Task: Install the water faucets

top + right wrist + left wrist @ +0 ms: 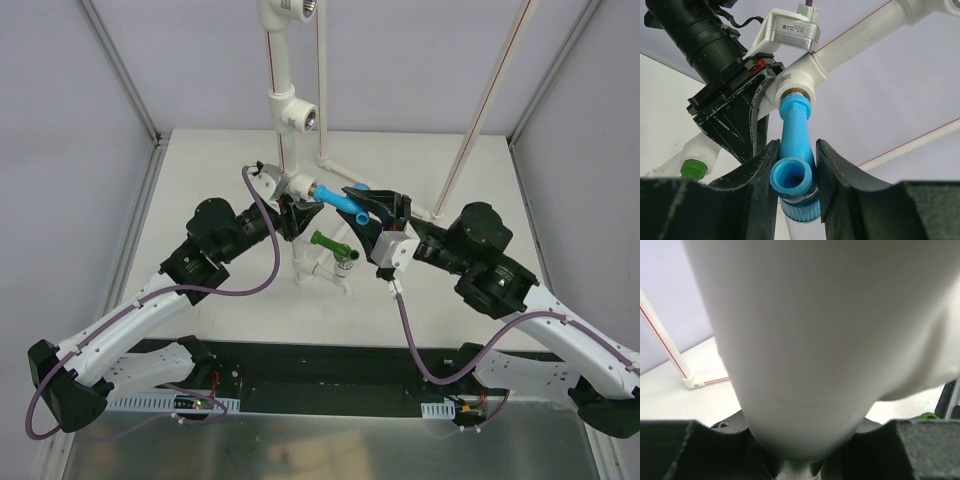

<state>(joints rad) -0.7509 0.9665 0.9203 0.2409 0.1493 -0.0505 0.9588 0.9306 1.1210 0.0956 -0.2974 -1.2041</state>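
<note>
At the middle of the tabletop (200, 160) stands a white pipe frame (279, 70); the left pincer (293, 205) is clenched on its upright pipe just beside a tee (795, 80), and in the left wrist view that pipe fills nearly everything between the dark fingers (670, 450). The right pincer (797, 147) grasps the light blue faucet (338, 204) from both sides; the faucet's threaded end sits in the tee's socket, its body lying level above the tabletop. The dark green faucet (328, 243) sits lower, just below the blue one, joined to a lower white fitting (342, 272). A small printed label (792, 27) on the left wrist housing is too fine to read; thin red lines run along the slimmer pipes (480, 110).
</note>
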